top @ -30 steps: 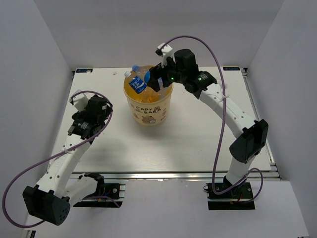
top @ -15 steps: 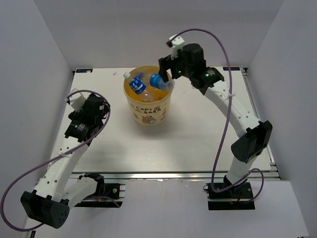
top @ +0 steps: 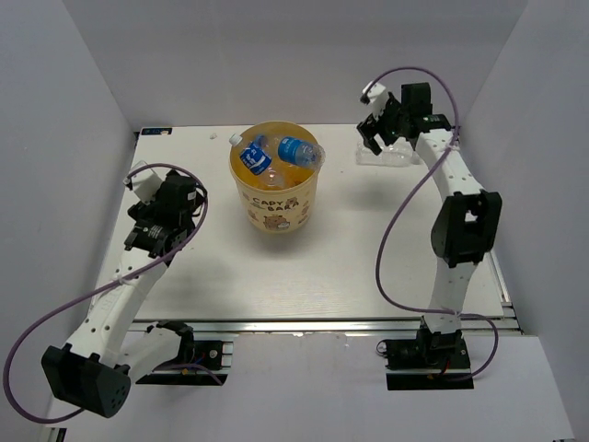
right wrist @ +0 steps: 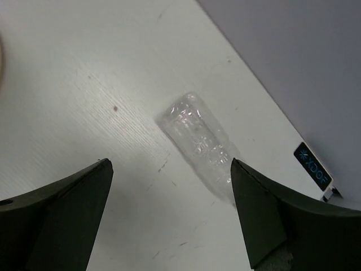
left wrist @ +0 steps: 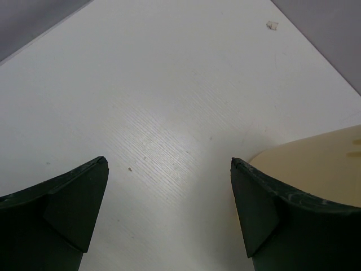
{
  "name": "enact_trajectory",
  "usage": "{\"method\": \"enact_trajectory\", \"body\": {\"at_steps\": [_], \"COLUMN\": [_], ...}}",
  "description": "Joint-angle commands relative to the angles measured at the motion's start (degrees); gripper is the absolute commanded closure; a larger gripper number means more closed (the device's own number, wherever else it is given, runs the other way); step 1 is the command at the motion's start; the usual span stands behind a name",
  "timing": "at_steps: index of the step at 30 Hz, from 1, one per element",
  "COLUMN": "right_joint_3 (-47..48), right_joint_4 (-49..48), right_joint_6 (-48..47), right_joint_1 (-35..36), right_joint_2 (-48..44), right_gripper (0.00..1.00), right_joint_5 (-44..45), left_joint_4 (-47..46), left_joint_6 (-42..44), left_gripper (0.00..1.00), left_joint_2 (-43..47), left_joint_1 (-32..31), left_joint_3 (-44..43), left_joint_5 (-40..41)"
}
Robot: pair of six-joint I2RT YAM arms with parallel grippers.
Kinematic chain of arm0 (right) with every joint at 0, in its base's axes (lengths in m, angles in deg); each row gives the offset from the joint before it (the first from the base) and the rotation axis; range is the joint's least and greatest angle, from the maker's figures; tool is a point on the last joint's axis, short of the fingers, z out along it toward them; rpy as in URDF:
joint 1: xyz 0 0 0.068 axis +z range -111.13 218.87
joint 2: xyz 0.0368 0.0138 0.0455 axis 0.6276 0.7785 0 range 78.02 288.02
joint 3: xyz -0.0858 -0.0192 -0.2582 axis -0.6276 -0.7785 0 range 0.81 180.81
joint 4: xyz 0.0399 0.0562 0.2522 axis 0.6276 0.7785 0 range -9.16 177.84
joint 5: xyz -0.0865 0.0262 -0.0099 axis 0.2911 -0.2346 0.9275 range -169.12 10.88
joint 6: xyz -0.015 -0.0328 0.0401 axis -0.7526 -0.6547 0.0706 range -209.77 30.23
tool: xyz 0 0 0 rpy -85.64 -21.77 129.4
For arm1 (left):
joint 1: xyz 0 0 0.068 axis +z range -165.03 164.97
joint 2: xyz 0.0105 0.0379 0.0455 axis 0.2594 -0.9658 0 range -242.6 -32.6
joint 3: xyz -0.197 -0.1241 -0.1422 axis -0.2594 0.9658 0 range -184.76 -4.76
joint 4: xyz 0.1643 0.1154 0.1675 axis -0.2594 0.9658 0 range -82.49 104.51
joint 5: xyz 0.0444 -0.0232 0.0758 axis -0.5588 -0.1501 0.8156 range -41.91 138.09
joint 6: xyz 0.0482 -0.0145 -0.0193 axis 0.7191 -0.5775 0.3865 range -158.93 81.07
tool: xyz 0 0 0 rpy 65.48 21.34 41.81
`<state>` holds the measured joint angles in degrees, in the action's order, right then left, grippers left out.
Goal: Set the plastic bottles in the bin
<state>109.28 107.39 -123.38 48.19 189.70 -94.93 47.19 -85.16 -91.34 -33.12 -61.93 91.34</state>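
Your right gripper (right wrist: 169, 165) is hovering wide open over the clear bottle (right wrist: 198, 142) at far right; your left gripper (left wrist: 169, 164) is hanging wide open beside the bin (top: 274, 204).

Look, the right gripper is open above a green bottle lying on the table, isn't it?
Not quite. The bottle under the open right gripper is clear, not green. The right wrist view shows it see-through and crinkly, lying on its side on the white table.
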Motion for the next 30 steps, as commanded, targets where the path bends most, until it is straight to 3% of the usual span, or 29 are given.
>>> {"method": "enact_trajectory", "body": {"at_steps": [1,6,16,26,28,29,30], "right_joint_3": [7.44,16.32,17.39,19.15,19.06,19.24,19.15], "right_joint_4": [10.61,13.53,2.38,-3.78,-4.92,-5.19,-6.06], "right_joint_6": [-18.76,-24.39,-28.80,-29.68,-28.63,-26.88,-25.56], "right_joint_1": [-2.55,-3.08,-3.17,-3.17,-3.17,-3.17,-3.17], "right_joint_2": [7.40,16.62,26.30,33.69,34.22,34.39,34.40], "right_gripper": [0.11,0.11,0.11,0.11,0.16,0.38,0.53], "right_joint_5": [-8.00,-4.68,7.02,4.22,3.77,3.60,3.68], "left_joint_4": [-3.47,-3.56,-7.25,-6.81,-6.72,-6.55,-6.20], "left_joint_6": [1.41,2.29,2.82,2.91,2.91,2.82,2.65], "left_gripper": [0.02,0.02,0.02,0.02,0.02,0.02,0.02], "left_joint_2": [1.88,-2.07,-5.86,-9.46,-9.46,-9.38,-9.37], "left_joint_1": [0.42,0.60,2.35,2.88,2.88,2.88,2.88], "left_joint_3": [-0.23,-3.56,-5.14,-6.90,-6.64,-6.55,-6.64], "left_joint_5": [1.84,2.89,4.66,4.04,4.04,3.95,3.87]}}
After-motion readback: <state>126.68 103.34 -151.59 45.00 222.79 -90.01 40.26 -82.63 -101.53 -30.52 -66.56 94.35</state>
